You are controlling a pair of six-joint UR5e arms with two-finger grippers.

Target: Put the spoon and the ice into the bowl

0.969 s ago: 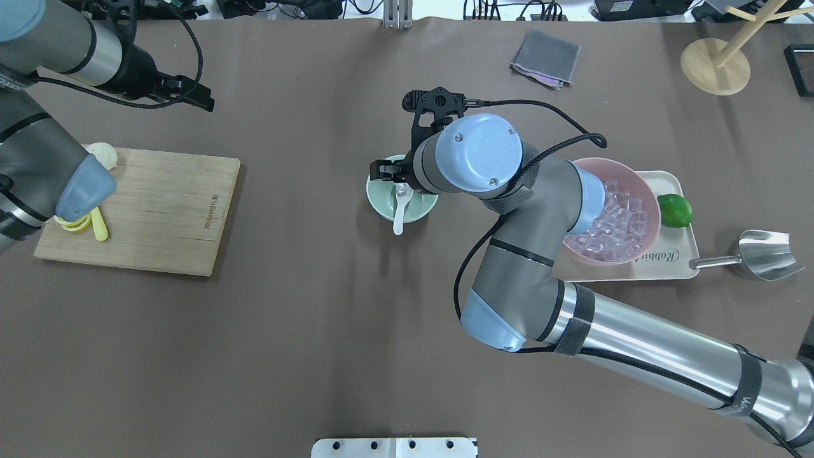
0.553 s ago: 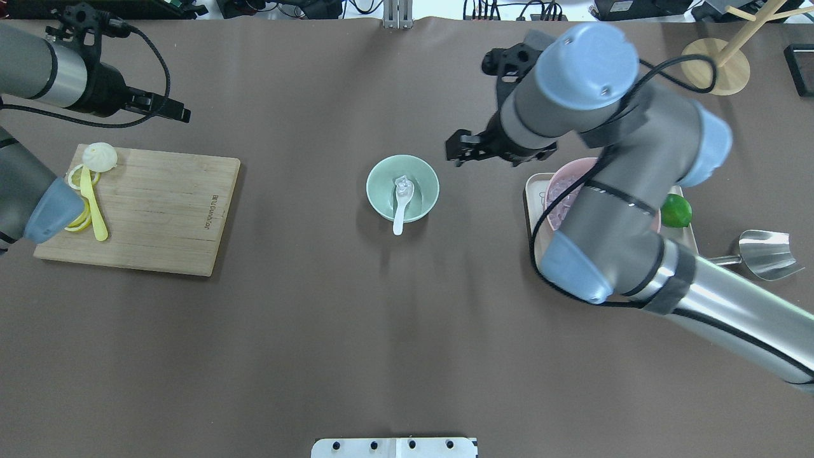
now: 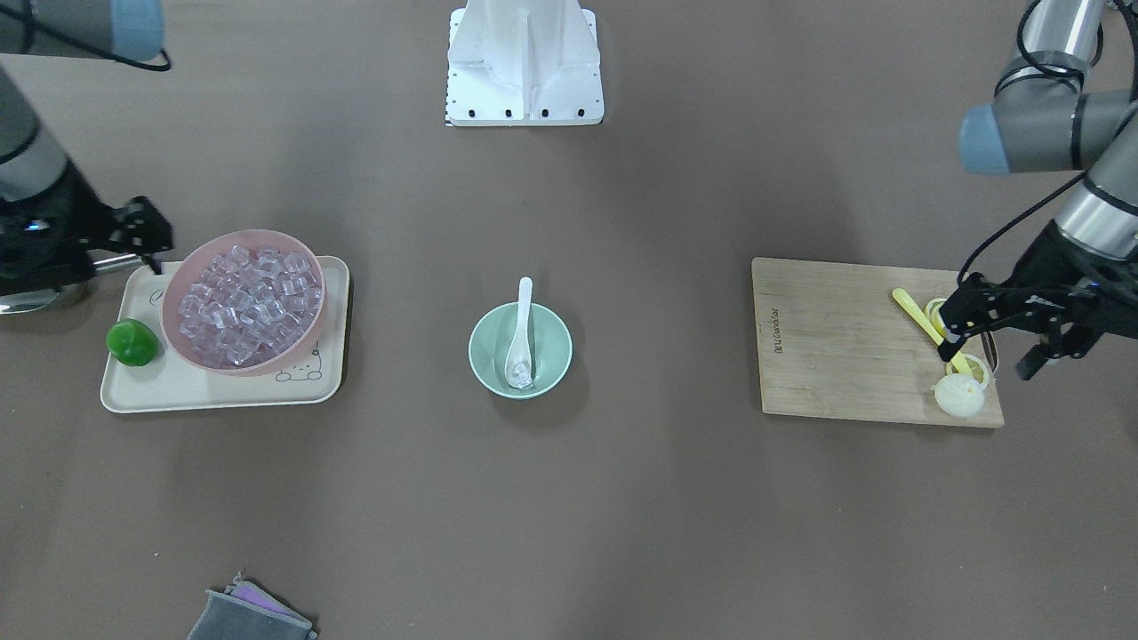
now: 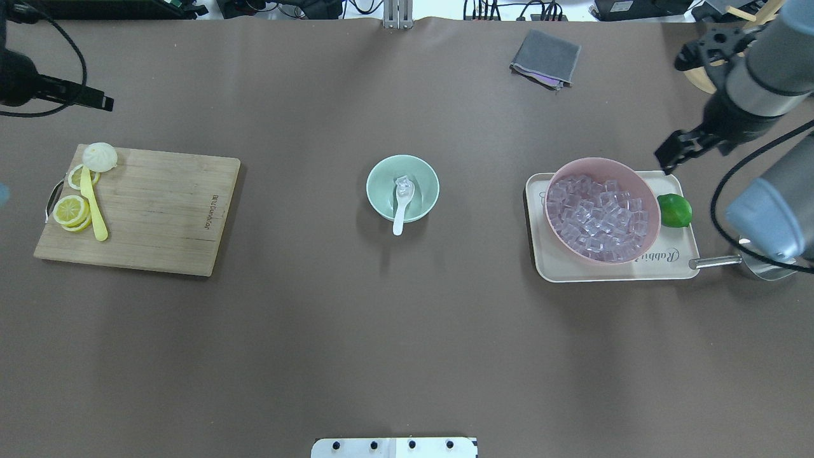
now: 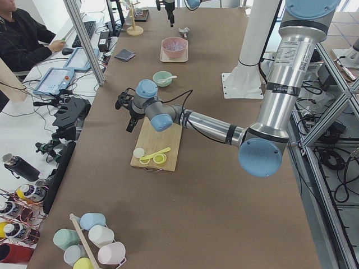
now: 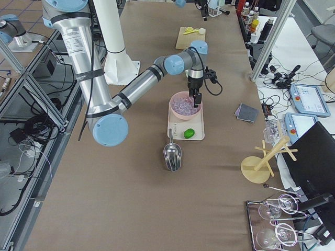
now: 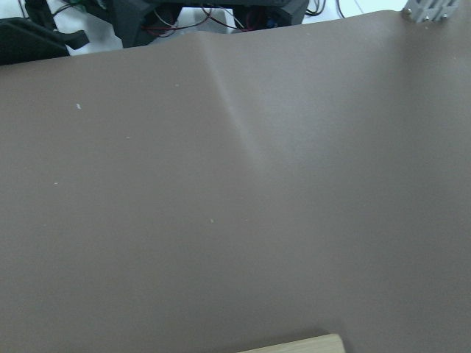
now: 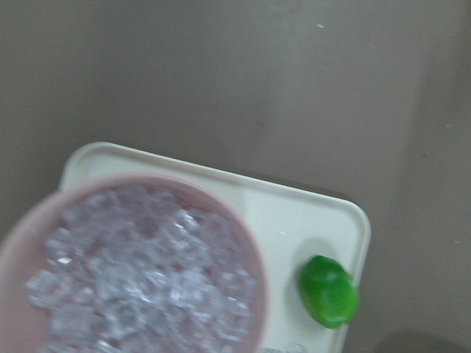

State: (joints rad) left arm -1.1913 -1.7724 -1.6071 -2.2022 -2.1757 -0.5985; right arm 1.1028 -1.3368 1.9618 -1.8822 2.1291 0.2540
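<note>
The mint-green bowl (image 4: 423, 175) stands at the table's middle, also in the front view (image 3: 551, 341). The white spoon (image 4: 399, 220) lies in it, scoop down inside, handle over the near rim. A clear ice cube (image 4: 403, 184) sits in the scoop, seen in the front view (image 3: 522, 376) too. My right gripper (image 4: 668, 158) hangs open and empty far right, beyond the pink bowl. My left gripper (image 3: 989, 354) is open and empty over the cutting board's far end. Neither touches the bowl.
A pink bowl (image 4: 601, 160) full of ice cubes and a lime (image 4: 674, 210) sit on a cream tray (image 4: 553, 267). A steel scoop (image 4: 713, 259) lies beside it. A cutting board (image 4: 159, 210) holds lemon slices (image 4: 68, 210) and a yellow utensil (image 4: 96, 219). A grey cloth (image 4: 545, 57) lies far back.
My right arm has pulled away from the green bowl to the far right, leaving the spoon and ice in it. My left arm has drawn back to the far left.
</note>
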